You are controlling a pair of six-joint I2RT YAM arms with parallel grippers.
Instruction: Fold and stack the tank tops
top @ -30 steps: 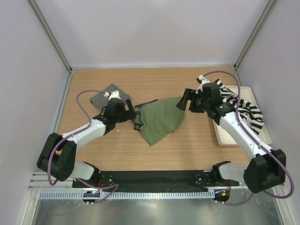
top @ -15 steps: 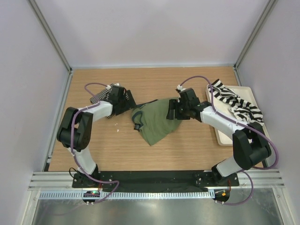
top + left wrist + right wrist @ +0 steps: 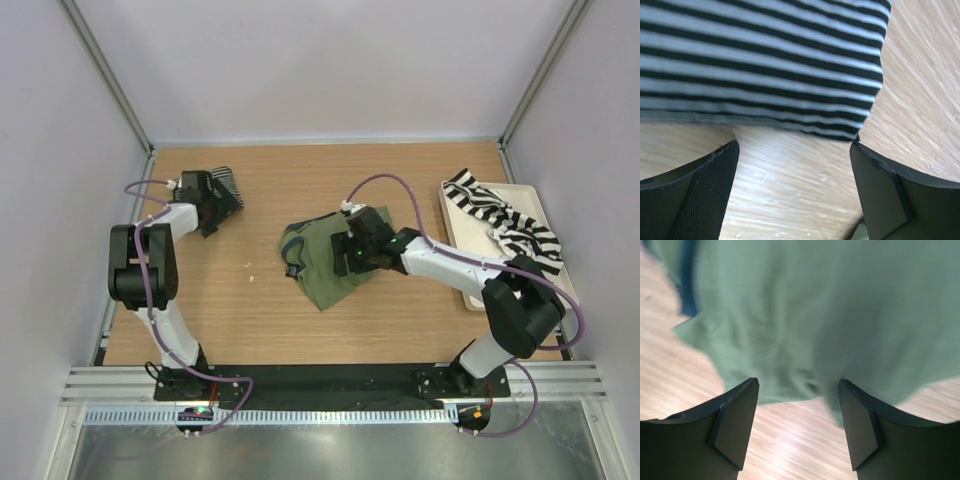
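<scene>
The pinstriped tank top [image 3: 226, 182] lies folded at the far left of the table. My left gripper [image 3: 212, 200] is open just beside it, with bare wood between the fingers; the top's edge [image 3: 760, 65] fills the upper left wrist view above the gripper [image 3: 794, 150]. The olive green tank top [image 3: 322, 268] lies crumpled mid-table. My right gripper [image 3: 348, 254] is open and low over its right part, and in the right wrist view the gripper [image 3: 798, 385] stands at the hem of the olive cloth [image 3: 805, 315]. The broad-striped tank top [image 3: 500, 215] is draped over the cream tray [image 3: 478, 283].
The tray stands at the right edge of the table. Grey walls close the left, back and right sides. The arm bases and a black rail run along the near edge. A small white speck [image 3: 251, 266] lies on the wood.
My left gripper has swung left and back, and the pinstriped top now lies further left. My right gripper has moved left from beside the tray onto the olive top.
</scene>
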